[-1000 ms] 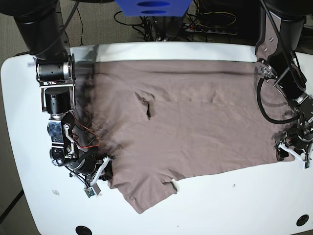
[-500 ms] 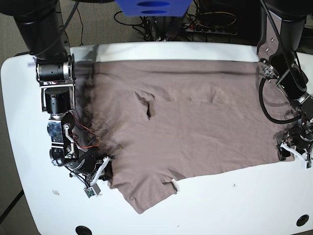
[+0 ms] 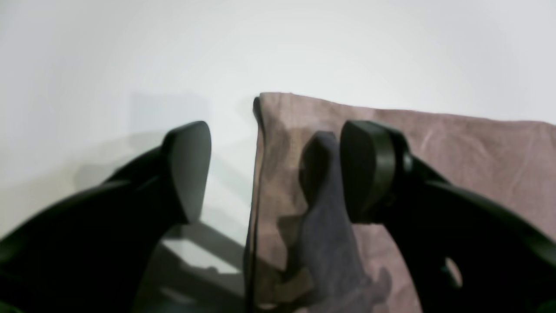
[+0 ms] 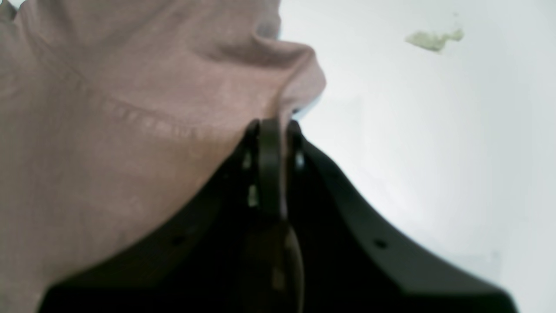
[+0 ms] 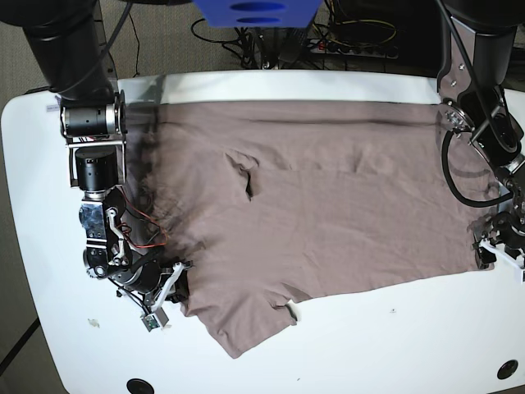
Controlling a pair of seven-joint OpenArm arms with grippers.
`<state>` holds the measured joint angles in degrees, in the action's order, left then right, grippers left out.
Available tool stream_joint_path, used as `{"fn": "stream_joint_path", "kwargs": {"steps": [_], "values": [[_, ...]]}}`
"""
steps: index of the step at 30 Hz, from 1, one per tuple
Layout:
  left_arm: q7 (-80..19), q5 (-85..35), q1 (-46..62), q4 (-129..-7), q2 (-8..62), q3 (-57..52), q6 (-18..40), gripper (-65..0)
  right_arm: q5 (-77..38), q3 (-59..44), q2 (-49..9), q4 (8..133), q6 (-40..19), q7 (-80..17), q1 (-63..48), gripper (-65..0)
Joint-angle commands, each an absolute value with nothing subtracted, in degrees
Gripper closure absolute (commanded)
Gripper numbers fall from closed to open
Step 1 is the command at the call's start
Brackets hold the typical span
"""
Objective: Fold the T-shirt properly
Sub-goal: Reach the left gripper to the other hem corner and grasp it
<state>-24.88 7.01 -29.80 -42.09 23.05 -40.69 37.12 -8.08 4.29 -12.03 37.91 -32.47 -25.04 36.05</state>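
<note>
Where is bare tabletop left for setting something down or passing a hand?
Bare table runs along the near edge below the T-shirt hem, and at the far-left corner. A thin strip borders the far edge. Crowded: the right pincer clamped on the shirt's corner, and the open left pincer at the opposite corner.

The right gripper is hiding part of the blurred T-shirt hem, while the left gripper is running off the base view's right edge.

Black-and-silver jointed arms with red wires, black cables, and matte black gripper fingers.
</note>
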Motion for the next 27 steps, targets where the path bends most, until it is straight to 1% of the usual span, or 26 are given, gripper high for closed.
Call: {"fn": "stream_joint_path", "kwargs": {"steps": [1, 10, 16, 18, 20, 22, 23, 24, 25, 26, 27], "values": [[-23.69, 6.02, -31.25, -42.77, 23.43, -40.66, 37.23, -44.4, -7.6, 4.44, -12.35, 38.29, -32.75, -26.07, 37.32, 0.0], [-23.69, 6.29, -31.08, -42.68, 20.53, -40.57, 37.23, -44.4, -7.6, 4.44, -12.35, 38.29, -32.75, -26.07, 37.32, 0.0], [-23.96, 6.55, -30.9, -42.68, 19.38, -40.57, 37.32, -42.9, -7.6, 4.44, -12.35, 38.29, -32.75, -26.07, 37.32, 0.0], [-23.96, 6.11, -30.11, -42.68, 19.38, -40.57, 37.32, -40.7, -7.6, 4.44, -12.35, 38.29, -32.75, -26.07, 37.32, 0.0], [-23.87, 6.11, -29.76, -42.68, 19.38, -40.57, 37.32, -35.0, -7.6, 4.44, -12.35, 38.29, -32.75, -26.07, 37.32, 0.0], [-23.87, 6.11, -29.58, -42.68, 19.3, -40.57, 37.41, -25.3, -7.6, 4.44, -12.35, 38.29, -32.75, -26.07, 37.32, 0.0], [-23.87, 6.11, -29.58, -42.68, 19.3, -40.57, 37.41, -18.8, -7.6, 4.44, -12.35, 38.29, -32.75, -26.07, 37.32, 0.0], [-23.87, 6.11, -29.58, -42.68, 19.3, -40.57, 37.41, -14.1, -7.6, 4.44, -12.35, 38.29, -32.75, -26.07, 37.32, 0.0], [-23.96, 6.29, -29.58, -42.68, 19.3, -40.57, 37.41, -6.4, -7.6, 4.44, -12.35, 38.29, -32.75, -26.07, 37.32, 0.0], [-24.04, 6.46, -29.49, -42.68, 19.3, -40.57, 37.41, -2.2, -7.6, 4.44, -12.35, 38.29, -32.75, -26.07, 37.32, 0.0], [-24.04, 6.55, -29.41, -42.68, 19.3, -40.57, 37.41, 0.0, -7.6, 4.44, -12.35, 38.29, -32.75, -26.07, 37.32, 0.0]]}}
